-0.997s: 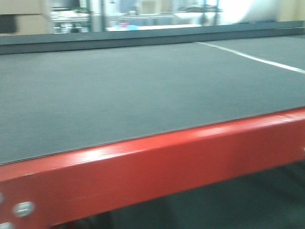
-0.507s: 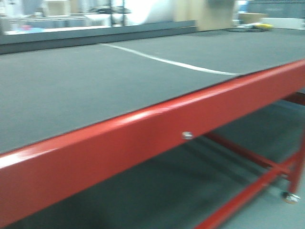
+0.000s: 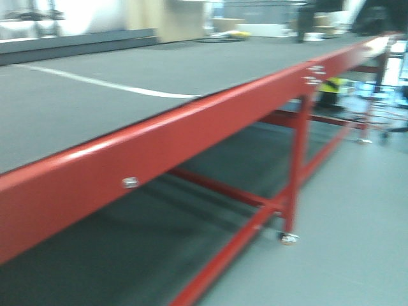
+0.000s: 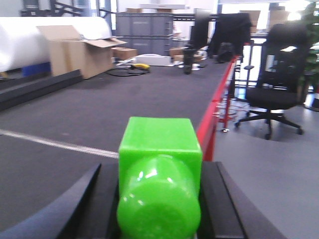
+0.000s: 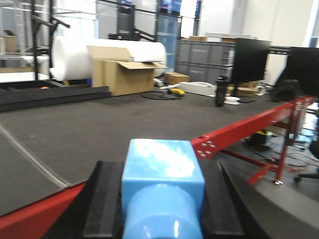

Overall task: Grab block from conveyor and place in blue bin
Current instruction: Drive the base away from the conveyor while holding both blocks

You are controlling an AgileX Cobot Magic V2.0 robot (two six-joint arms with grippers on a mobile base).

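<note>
Your left gripper (image 4: 159, 204) is clamped on a glossy bright-green plastic block (image 4: 159, 164) with a rounded stud facing the camera. Your right gripper (image 5: 162, 204) is clamped on a light-blue plastic block (image 5: 162, 169) of the same shape. Each block sits squarely between dark finger pads (image 4: 97, 199). Both blocks are therefore off the wide dark grey woven conveyor belt (image 3: 210, 64), which lies beyond and below them in the wrist views.

The blue bin shows in no view, and that is your main risk. If you open either set of jaws now, the block probably drops onto the belt or the floor.

The front view is smeared (only the red-painted metal frame (image 3: 217, 127) and its legs read clearly), so don't judge clearances from it. That frame runs close beside both wrists, and a quick swing toward the bin could clip it.

The blocks look smooth and shiny, and a jolt might twist one in the pads. Find the bin first, then carry slowly.
</note>
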